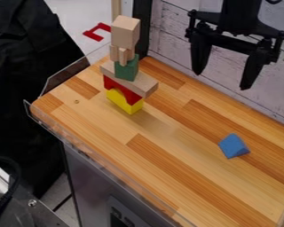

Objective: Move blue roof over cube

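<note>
Blue roof [232, 147] is seen on the tabletop [108, 133], twd the R side of the view, well apart from the stack. The gripper [221, 80] is hung at upper R, in front of the wall [177, 35], w/ its two fingers held wide apart & nothing clamped btwn them. The surface is made up of wood strips in mixed lt & dk tones, w/ a small dk knot (or hole, can't be told which) near the L end. Its L & front edges are bordered by a see-through guard [61, 78].

Near the far L corner a stack is stood: yellow block [124, 102] at the btm, red arch [120, 89] on it, then a flat wood plank [145, 84], green block [126, 70], small wood posts [122, 56], & wood cube [125, 32] on top.

As for the rm, the wall is faced w/ pale, worn boards, & a blk post [142, 26] is set by its L end. A red U-shaped pc [92, 34] is seen past the table. The L side is taken up by blk cloth [25, 53]; metal parts [32, 203] & a blk cable [15, 170] are seen at lower L. Under the tabletop, a gray cabinet [88, 177] is shown.
</note>
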You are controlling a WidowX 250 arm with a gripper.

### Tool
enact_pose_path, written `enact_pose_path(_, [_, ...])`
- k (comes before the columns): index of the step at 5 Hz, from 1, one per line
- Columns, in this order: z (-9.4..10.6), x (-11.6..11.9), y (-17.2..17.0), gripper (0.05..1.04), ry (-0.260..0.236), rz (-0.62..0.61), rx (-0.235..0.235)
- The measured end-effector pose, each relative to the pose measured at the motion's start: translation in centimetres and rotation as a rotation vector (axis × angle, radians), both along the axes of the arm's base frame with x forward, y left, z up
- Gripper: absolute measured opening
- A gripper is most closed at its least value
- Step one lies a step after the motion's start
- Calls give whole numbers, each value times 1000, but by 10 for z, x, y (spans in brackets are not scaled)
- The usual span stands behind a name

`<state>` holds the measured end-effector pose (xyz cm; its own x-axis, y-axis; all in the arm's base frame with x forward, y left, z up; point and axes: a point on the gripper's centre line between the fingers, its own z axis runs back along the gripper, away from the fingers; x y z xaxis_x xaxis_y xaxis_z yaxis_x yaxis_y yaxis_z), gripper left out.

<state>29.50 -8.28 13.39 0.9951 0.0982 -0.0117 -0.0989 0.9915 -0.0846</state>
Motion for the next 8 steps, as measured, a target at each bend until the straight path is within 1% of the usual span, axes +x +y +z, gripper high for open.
enact_pose_path(1, [-11,-2,0,999,40,0,9])
enact_pose_path(2, [-27,0,-1,999,67,-98,3])
enact_pose_path(3, [-39,10,-5,999,54,-218,-10])
enact_pose_path(4, [-50,18,-11,999,38,-422,-38])
enact_pose_path(5, [-67,25,-17,999,43,-630,-61])
enact_pose_path(6, [-83,22,-27,999,114,-700,-63])
enact_pose_path(8, [-107,18,-38,999,175,-720,-71])
